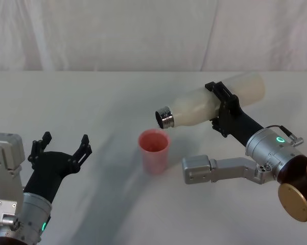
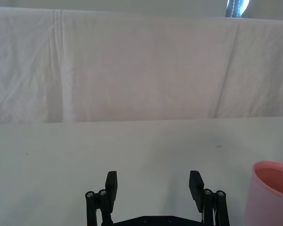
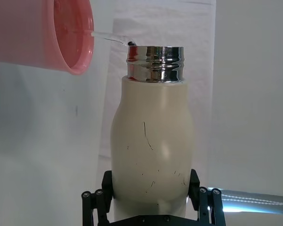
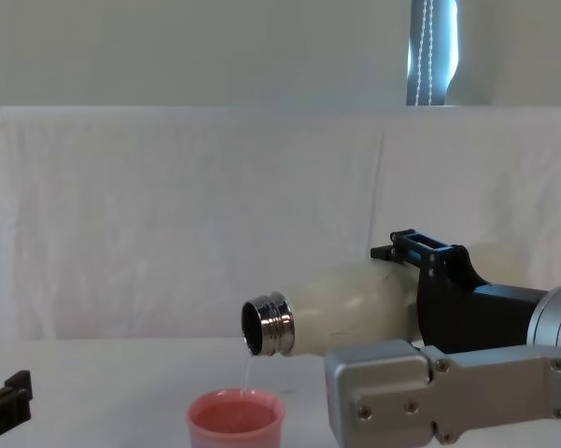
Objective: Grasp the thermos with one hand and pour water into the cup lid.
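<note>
The cream-white thermos (image 1: 209,104) lies tipped almost level in the air, and my right gripper (image 1: 222,108) is shut on its body. Its steel neck (image 4: 266,325) points left and slightly down, just above the rim of the pink cup lid (image 1: 154,149). A thin stream of water (image 4: 249,369) falls from the neck into the cup lid (image 4: 236,420), which stands upright on the table. In the right wrist view the thermos (image 3: 152,150) sits between the fingers, and water arcs from its mouth to the cup lid (image 3: 61,35). My left gripper (image 1: 61,145) rests open at the table's left, apart from both.
A white cloth hangs as a backdrop (image 4: 168,215) behind the table. My right forearm (image 1: 219,168) reaches across the table just right of the cup lid. The cup lid's edge (image 2: 270,193) stands to one side of the left gripper (image 2: 153,183).
</note>
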`<state>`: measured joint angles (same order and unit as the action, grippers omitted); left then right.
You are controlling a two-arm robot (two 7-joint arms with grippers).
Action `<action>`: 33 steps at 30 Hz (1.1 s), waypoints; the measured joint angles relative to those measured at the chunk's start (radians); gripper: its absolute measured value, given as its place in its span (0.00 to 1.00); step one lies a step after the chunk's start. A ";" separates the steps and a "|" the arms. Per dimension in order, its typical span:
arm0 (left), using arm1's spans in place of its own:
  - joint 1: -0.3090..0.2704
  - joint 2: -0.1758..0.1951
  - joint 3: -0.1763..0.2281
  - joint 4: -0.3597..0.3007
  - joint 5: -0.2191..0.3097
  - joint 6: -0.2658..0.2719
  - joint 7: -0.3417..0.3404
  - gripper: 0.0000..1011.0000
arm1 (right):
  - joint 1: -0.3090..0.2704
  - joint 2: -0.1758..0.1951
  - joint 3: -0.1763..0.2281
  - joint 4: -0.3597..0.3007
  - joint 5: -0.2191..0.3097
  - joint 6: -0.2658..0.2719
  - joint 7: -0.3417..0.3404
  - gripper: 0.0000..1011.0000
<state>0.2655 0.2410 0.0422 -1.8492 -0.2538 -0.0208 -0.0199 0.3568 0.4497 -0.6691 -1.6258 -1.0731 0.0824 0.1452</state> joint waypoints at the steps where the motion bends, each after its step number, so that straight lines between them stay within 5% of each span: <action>1: 0.000 0.000 0.000 0.000 0.000 0.000 0.000 0.99 | 0.000 0.000 0.000 0.000 0.000 0.000 0.000 0.95; 19: 0.000 0.000 0.000 0.000 0.000 0.000 0.000 0.99 | 0.004 -0.005 0.001 0.004 0.012 -0.004 -0.001 0.95; 33: 0.000 0.000 0.000 0.000 0.000 0.000 0.000 0.99 | -0.033 -0.032 0.047 -0.006 0.122 -0.028 -0.006 0.95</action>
<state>0.2655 0.2409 0.0421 -1.8492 -0.2538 -0.0207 -0.0199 0.3236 0.4179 -0.6221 -1.6313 -0.9510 0.0546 0.1391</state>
